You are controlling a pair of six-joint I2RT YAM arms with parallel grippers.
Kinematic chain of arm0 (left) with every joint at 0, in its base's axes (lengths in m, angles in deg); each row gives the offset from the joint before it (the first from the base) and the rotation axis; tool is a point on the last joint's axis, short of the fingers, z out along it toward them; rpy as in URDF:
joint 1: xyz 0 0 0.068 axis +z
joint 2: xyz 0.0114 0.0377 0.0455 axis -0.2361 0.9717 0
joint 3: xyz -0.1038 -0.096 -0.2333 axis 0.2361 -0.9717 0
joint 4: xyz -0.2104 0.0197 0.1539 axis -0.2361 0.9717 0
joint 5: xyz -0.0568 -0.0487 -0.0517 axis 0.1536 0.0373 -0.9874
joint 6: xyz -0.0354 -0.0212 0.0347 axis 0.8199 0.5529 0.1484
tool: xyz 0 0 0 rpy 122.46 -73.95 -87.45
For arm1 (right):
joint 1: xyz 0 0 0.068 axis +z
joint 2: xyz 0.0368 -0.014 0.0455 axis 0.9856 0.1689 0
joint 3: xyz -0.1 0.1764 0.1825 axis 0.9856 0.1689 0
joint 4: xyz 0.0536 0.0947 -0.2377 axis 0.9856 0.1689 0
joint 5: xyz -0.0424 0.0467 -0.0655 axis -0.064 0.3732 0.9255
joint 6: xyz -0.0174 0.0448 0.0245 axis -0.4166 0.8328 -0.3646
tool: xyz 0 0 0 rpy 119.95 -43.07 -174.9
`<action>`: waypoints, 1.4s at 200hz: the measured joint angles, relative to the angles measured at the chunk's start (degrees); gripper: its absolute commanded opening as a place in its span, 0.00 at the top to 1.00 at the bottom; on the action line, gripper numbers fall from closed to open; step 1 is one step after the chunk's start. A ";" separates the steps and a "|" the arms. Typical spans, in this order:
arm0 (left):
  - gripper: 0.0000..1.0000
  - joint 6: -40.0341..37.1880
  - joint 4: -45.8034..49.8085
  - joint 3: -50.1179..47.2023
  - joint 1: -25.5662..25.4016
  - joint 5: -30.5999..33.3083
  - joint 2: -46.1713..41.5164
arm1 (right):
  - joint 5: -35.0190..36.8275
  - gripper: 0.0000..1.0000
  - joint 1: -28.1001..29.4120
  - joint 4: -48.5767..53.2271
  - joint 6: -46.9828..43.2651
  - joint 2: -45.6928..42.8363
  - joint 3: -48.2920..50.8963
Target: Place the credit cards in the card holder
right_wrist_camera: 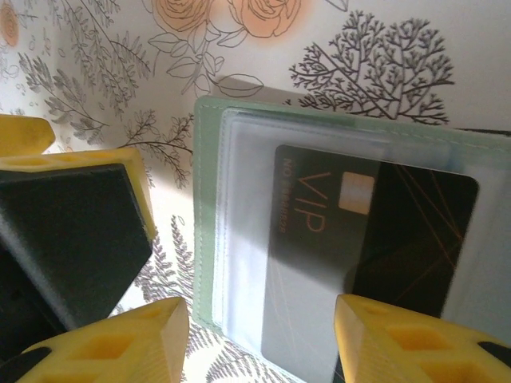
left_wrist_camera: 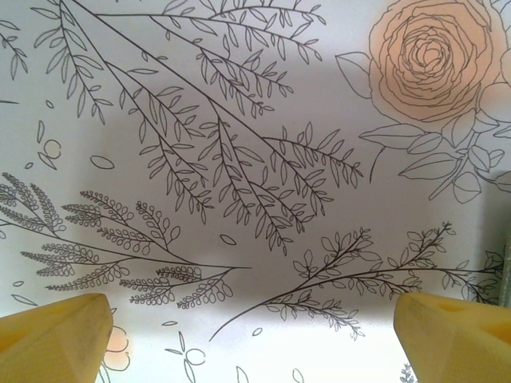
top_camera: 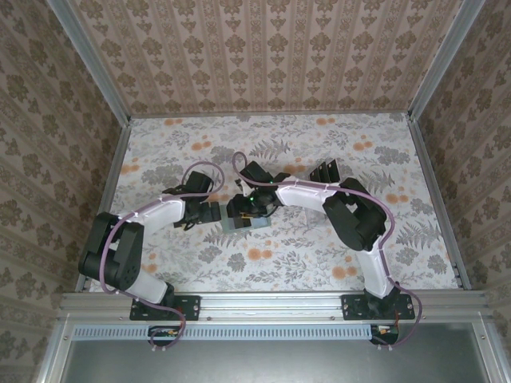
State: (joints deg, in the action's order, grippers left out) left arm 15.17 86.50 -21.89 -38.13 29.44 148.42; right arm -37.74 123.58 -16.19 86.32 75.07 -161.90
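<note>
1. The left gripper (top_camera: 209,214) lies low, left of the table's middle. In its wrist view its yellow fingertips (left_wrist_camera: 52,335) stand as wide apart as they go, with only the flowered tablecloth (left_wrist_camera: 239,120) between them.
2. Just right of it lies the card holder (right_wrist_camera: 206,199), sage green, open and flat near the middle of the table with its clear pocket facing up. We judge it light and soft, so it would likely slide on the cloth under a push. Bracing its left rim looks sensible.
3. On the holder lies a black credit card (right_wrist_camera: 319,255). Its far part looks veiled by the clear pocket and its near end is bare. We take it to be thin, stiff, light and slick. Lying flat, it offers no face to pinch, so we would take it by the edges of the free near end, or nudge that end forward.
4. The card reads "VIP" in gold. Beside that is a smaller line starting "NO", followed by letters we cannot read with certainty. There is also a pale chip square, and we see no brand.
5. The right gripper (right_wrist_camera: 262,343) hangs over the card's near end, jaws roughly half apart. One finger overlaps the card and the other is clear of it. We see no pinch.
6. Farther right, toward the far side, stand dark upright slabs (top_camera: 323,170). They may be the remaining cards, but they are too small to tell.
</note>
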 measured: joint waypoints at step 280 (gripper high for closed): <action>0.00 0.68 -1.22 0.24 -2.91 0.07 2.99 | 7.08 0.94 -1.33 7.89 -4.37 3.85 -5.01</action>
State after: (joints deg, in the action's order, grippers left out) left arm 15.85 85.28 -21.65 -41.03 29.51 151.42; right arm -30.66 122.25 -8.30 81.94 78.91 -166.91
